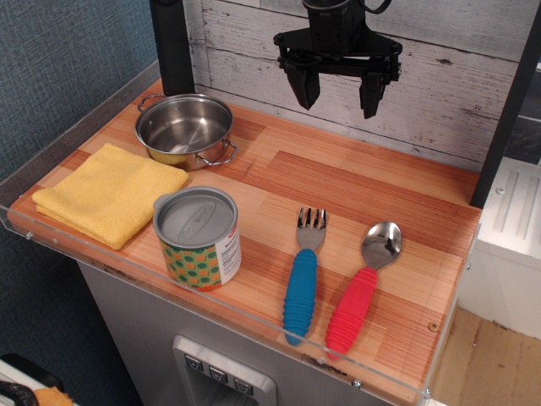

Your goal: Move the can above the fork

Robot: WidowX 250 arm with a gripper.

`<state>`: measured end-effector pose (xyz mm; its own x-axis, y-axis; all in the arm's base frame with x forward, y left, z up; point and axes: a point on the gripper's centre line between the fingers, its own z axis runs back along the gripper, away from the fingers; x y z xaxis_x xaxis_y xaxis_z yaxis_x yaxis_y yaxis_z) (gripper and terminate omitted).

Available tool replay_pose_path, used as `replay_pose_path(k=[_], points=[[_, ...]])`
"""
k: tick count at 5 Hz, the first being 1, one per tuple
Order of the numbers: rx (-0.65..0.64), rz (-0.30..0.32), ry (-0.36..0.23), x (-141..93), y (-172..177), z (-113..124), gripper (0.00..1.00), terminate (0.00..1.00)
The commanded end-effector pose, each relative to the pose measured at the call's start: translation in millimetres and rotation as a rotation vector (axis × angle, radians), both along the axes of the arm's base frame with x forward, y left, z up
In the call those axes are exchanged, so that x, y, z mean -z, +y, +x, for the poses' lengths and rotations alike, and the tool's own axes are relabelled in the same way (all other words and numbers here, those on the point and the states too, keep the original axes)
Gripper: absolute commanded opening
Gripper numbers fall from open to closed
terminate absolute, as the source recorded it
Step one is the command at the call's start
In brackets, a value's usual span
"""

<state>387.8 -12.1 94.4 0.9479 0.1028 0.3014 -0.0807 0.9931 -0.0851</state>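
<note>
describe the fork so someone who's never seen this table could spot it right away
On the wooden table, look along the front edge, right of the can. Two utensils lie side by side there, and the fork is the left one. It has prongs and a blue ribbed handle, while the spoon beside it has a red one.

On the surface (279,169) I count one can (198,239), one fork (303,275), one spoon (365,288), one pot (184,129) and one yellow cloth (110,193). One claw (339,89) hangs above.
</note>
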Motion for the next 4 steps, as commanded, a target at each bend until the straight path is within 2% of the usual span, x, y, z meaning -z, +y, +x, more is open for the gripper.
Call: replay_pose_path(k=[1,2,3,4], points=[[0.0,0.0,0.0,0.0,0.0,0.0,1.0,0.0],[0.056,-0.028,0.041,-4.7,6.9,-24.5,1.0,0.0],[0.087,0.014,0.032,-12.2,18.0,-57.8,1.0,0.0],[0.15,0.044,0.073,-15.4,27.2,-90.7,1.0,0.0]])
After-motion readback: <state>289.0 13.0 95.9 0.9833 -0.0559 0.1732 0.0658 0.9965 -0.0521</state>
